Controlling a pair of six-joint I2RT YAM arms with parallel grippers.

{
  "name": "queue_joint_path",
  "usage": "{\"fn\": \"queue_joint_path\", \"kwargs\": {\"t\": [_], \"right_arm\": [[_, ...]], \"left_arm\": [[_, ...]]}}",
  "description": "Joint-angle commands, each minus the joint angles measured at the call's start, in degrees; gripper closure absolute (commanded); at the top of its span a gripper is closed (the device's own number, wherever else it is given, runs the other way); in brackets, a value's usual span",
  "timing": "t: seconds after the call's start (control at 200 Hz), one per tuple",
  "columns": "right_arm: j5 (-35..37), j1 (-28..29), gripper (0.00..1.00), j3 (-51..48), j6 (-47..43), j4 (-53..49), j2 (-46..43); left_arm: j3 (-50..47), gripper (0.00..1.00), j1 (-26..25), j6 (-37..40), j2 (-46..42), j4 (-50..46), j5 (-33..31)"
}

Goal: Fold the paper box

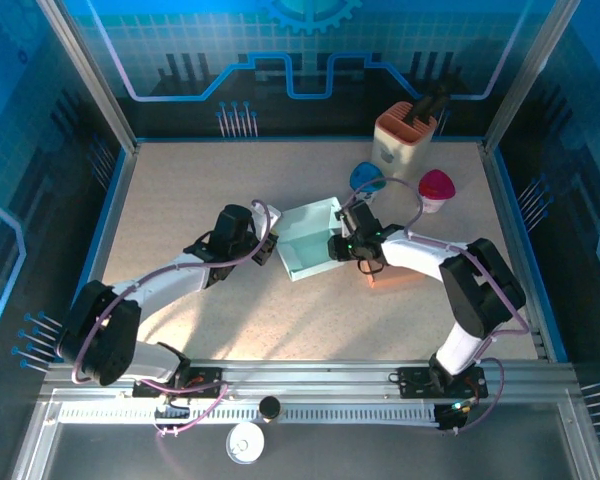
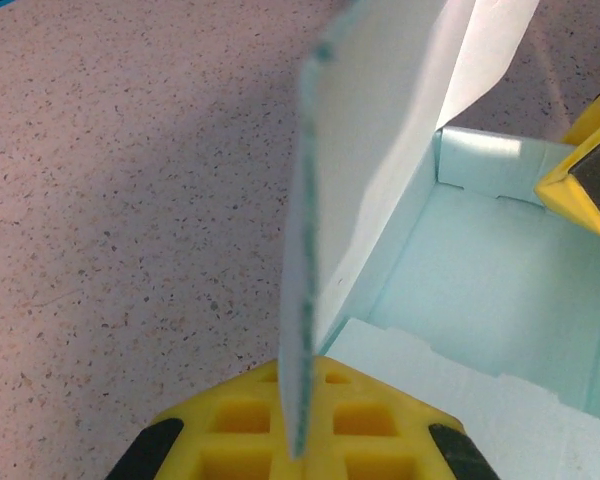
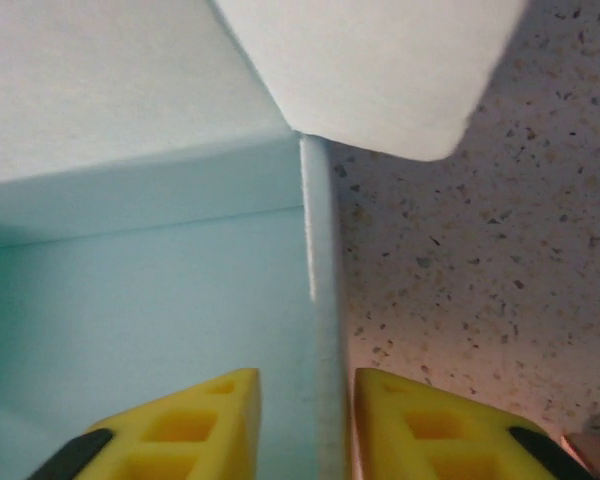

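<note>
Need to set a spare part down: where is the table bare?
Bare: far-left table between the wall and the paper box, and the near strip along the front rail. Crowded: centre, where left hand and right hand are at the box, and far right with tan holder, blue dish, pink cup.

Mid-table: paper box (image 1: 308,245); left fingers (image 1: 267,250) at one wall, right fingers (image 1: 337,246) opposite.

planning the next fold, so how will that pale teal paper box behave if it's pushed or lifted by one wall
Probably floppy: the pale teal paper box has thin sheet walls, and the one pinched by the left gripper shows a narrow edge. Likely light, so a push may slide it over the speckled table. Its raised flaps look apt to crease.
</note>
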Motion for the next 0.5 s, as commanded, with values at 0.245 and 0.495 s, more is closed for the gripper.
{"fn": "queue_joint_path", "kwargs": {"t": [0.245, 0.495], "right_arm": [[6.81, 2.53, 1.00, -0.10, 0.96, -0.49, -0.34], [12.28, 5.21, 1.00, -1.42, 2.52, 0.62, -2.45]], "left_arm": [[3.17, 0.62, 0.46, -5.44, 0.44, -4.39, 1.93], [2.33, 0.43, -0.65, -29.91, -8.37, -14.66, -5.51]]}}
